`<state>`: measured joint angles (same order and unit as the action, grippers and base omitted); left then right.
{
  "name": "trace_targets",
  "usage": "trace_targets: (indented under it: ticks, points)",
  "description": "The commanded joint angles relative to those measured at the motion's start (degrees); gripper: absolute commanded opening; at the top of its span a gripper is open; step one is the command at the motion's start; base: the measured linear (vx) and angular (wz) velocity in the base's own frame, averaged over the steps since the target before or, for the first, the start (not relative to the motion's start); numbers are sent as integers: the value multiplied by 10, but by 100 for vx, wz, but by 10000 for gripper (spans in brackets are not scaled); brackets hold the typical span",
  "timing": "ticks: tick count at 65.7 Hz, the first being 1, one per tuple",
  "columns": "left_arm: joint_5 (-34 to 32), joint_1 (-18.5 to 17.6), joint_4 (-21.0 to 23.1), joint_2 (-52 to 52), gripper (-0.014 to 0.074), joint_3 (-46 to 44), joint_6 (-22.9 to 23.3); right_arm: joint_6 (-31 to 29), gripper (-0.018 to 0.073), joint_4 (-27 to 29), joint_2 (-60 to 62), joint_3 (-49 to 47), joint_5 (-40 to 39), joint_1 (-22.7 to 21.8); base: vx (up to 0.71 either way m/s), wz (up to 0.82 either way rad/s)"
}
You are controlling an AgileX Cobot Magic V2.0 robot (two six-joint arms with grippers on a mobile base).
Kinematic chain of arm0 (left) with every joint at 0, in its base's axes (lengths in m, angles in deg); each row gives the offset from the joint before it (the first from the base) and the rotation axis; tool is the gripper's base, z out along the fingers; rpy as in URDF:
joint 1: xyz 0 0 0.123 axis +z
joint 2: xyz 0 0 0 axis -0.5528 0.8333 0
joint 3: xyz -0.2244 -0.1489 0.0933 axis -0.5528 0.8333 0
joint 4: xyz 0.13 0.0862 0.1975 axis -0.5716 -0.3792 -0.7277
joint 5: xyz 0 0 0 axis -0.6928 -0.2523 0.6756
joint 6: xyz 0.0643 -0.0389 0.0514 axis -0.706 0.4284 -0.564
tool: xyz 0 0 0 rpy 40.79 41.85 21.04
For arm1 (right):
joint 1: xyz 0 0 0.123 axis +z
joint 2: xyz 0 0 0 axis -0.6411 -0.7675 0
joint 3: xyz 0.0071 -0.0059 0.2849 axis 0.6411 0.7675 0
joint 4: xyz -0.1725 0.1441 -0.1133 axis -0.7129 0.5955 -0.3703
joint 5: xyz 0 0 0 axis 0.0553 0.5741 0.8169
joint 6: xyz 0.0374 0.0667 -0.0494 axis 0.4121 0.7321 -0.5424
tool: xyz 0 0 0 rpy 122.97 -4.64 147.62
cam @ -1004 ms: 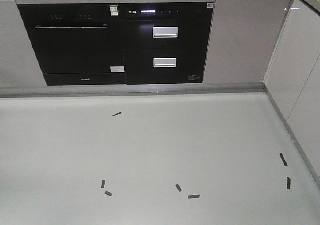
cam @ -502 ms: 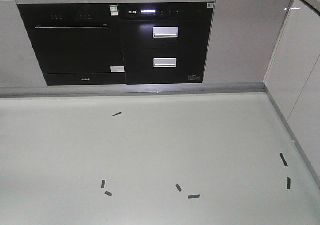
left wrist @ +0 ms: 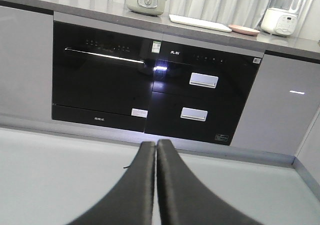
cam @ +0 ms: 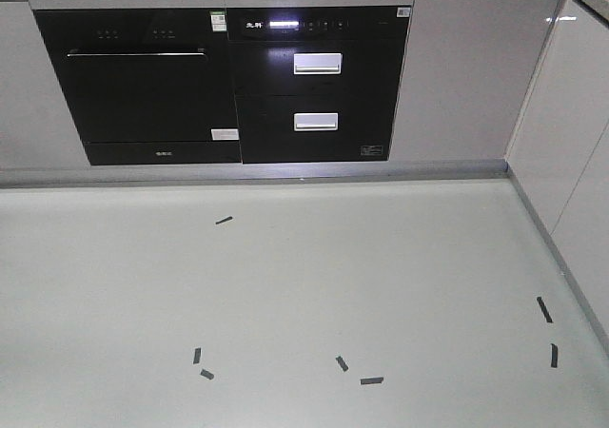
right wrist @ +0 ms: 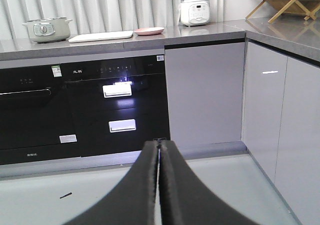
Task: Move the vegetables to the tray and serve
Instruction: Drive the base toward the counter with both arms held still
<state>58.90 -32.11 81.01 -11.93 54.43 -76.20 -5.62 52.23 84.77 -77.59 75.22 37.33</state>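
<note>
The tray is a flat white rectangle on the grey counter above the black appliances; it also shows in the right wrist view. A round pink plate lies just right of it, also seen in the right wrist view. The lettuce leaf does not show in any view. My left gripper is shut and empty, held over the floor, far from the counter. My right gripper is likewise shut and empty. Neither gripper shows in the front view.
A pale green pot stands left of the tray, a white blender right of the plate. A black oven and drawer unit face me. Grey cabinets run along the right. Black tape marks dot the floor.
The front view has shifted slightly: the cabinets and floor marks sit a little lower in the frame, so the base has rolled a bit towards the counter.
</note>
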Motion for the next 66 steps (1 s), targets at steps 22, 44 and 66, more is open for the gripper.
trace_targets:
  ticks: [22, 44, 66]
  points:
    - [-41, 2, 0, -1, -6, 16, 4, -2, -2, -7, 4, 9, -44, -3, 12, 1]
    - [-41, 2, 0, -1, -6, 16, 4, -2, -2, -7, 4, 9, -44, -3, 13, -6]
    - [-41, 2, 0, -1, -6, 16, 4, -2, -2, -7, 4, 9, -44, -3, 9, 12]
